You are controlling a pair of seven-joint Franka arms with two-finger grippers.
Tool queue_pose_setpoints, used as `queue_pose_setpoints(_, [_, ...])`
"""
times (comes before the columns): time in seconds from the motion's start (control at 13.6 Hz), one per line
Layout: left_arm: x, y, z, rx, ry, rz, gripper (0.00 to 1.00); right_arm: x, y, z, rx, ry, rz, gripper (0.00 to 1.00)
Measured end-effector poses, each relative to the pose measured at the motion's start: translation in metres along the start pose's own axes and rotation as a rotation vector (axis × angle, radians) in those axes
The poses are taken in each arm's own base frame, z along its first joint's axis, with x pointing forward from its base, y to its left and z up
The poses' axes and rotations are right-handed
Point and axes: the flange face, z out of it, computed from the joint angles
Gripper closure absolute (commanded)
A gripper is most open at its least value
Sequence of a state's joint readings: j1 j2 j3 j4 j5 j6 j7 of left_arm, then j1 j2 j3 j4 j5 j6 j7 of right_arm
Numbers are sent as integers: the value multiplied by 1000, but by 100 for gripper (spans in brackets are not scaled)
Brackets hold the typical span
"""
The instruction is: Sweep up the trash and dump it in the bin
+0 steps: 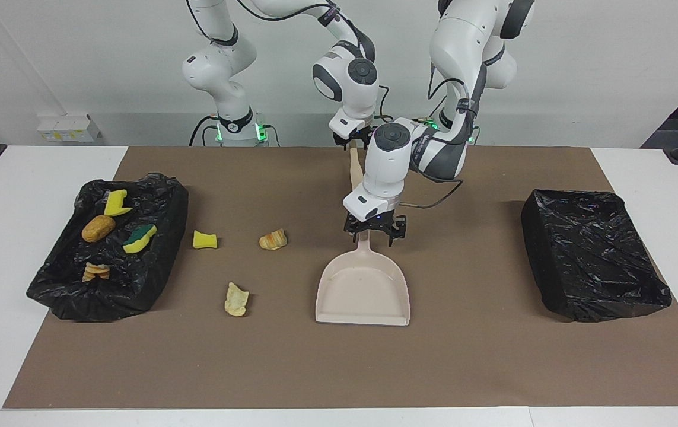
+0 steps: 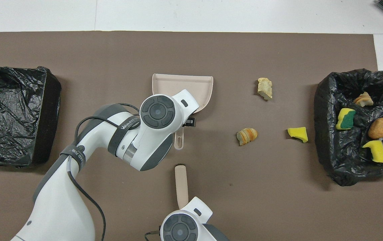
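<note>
The beige dustpan [image 1: 362, 290] lies flat mid-mat; it also shows in the overhead view [image 2: 191, 83]. My left gripper [image 1: 375, 234] is low at the dustpan's handle [image 1: 364, 242], fingers spread on either side of it. My right gripper [image 1: 353, 141] is closing around a beige stick-like handle [image 1: 355, 169], also in the overhead view [image 2: 180, 184], close to the robots. Three trash pieces lie on the mat toward the right arm's end: a yellow sponge chunk [image 1: 204, 239], a golden bread-like lump [image 1: 273, 239] and a pale lump [image 1: 236, 299].
A black-lined bin [image 1: 60, 296] at the right arm's end holds several trash pieces, among them a green-backed sponge [image 1: 140, 238] and a brown lump [image 1: 98, 228]. A second black-lined bin [image 1: 552, 261] stands at the left arm's end with nothing in it.
</note>
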State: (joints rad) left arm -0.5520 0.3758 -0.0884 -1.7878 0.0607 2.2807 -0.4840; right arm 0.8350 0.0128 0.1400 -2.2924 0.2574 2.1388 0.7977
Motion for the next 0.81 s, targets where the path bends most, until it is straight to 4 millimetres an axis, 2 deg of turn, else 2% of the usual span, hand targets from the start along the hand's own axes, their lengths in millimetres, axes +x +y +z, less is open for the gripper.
queue_pose_setpoints(0.07, [-1,-1,2,2,-3,0,60,0,1,2,-4,-3,2,55])
queue_pose_setpoints(0.15, [-3,-1,4,4,-9,0,83,-1,2,5,-8,-6,3,67])
queue_pose_setpoints(0.22, [-5,0,6,6,-13,2,98,-1,4,7,-12,-10,4,91])
queue_pose_setpoints(0.29, [-6,1,7,7,-15,2,100,-1,4,9,-15,-12,5,100])
queue_pose_setpoints(0.59, [-7,1,7,9,-20,3,100,1,3,7,-11,-11,25,100])
queue_pose_setpoints(0.81, [-2,-5,-6,9,-2,-2,100,12,4,-3,9,-1,43,100])
